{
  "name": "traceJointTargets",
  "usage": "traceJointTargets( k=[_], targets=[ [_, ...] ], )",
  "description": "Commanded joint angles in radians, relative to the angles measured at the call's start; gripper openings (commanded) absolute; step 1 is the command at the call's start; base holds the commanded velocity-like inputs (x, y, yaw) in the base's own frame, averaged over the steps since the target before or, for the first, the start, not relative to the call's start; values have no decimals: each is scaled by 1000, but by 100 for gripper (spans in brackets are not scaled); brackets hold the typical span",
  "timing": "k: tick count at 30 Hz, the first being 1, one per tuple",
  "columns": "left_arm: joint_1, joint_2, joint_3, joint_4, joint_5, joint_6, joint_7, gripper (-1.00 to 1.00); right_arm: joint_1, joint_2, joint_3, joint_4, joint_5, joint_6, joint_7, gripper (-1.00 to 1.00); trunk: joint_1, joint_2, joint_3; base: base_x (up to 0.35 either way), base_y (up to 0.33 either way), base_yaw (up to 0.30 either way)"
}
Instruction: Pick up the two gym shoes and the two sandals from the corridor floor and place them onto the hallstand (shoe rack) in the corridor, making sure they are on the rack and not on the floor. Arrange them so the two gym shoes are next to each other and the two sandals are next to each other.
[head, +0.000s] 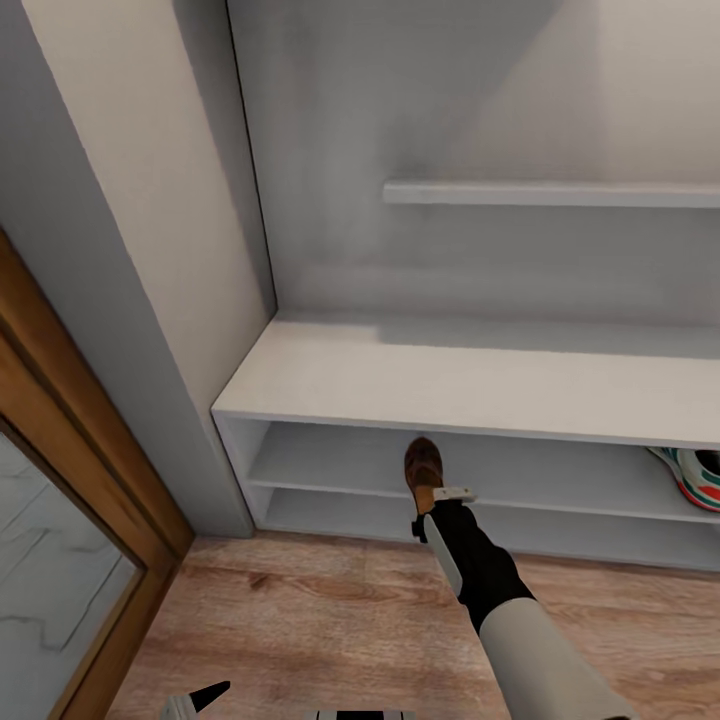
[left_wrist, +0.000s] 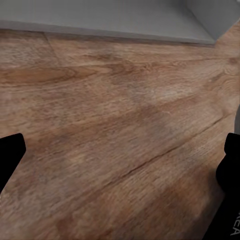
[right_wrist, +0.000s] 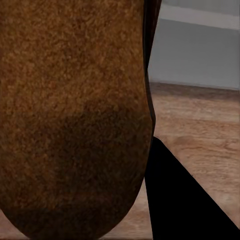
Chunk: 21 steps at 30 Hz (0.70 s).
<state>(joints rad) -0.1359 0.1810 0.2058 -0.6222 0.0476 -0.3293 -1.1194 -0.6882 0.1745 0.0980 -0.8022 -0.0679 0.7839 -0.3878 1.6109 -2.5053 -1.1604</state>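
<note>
My right gripper (head: 436, 503) is shut on a dark brown sandal (head: 422, 464), held at the mouth of the upper shelf bay of the pale hallstand (head: 450, 380), toe toward the bay. In the right wrist view the sandal (right_wrist: 75, 115) looms close, with one black finger (right_wrist: 185, 200) beside it. I cannot tell whether the sandal touches the shelf. A cream gym shoe (head: 692, 476) with green and red-orange marks lies in the same bay at the far right, cut off by the frame edge. My left gripper (left_wrist: 120, 175) hangs open over the wood-plank corridor floor (left_wrist: 115, 115), holding nothing.
A wooden door frame (head: 80, 430) with a pale glass panel (head: 50, 590) stands at the left, next to a grey wall (head: 150, 250). A floating shelf (head: 550, 193) juts from the hallstand's back panel. Bare floor (head: 320, 620) lies before the unit.
</note>
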Motion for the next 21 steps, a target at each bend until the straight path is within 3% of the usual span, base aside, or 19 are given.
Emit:
traceJointTargets(
  k=[1, 15, 21],
  targets=[
    [-1, 0, 1, 1, 1, -4, -4, 100, -1, 0, 2, 6, -9, 3, -8, -100, 0, 0, -1, 15, 0, 0],
    [-1, 0, 1, 1, 2, -4, -4, 100, -1, 0, 2, 13, -9, -4, -8, -100, 0, 0, -1, 5, 0, 0],
    [-1, 0, 0, 1, 2, -4, -5, 100, -1, 0, 2, 12, -9, -5, -8, -100, 0, 0, -1, 196, 0, 0]
  ],
)
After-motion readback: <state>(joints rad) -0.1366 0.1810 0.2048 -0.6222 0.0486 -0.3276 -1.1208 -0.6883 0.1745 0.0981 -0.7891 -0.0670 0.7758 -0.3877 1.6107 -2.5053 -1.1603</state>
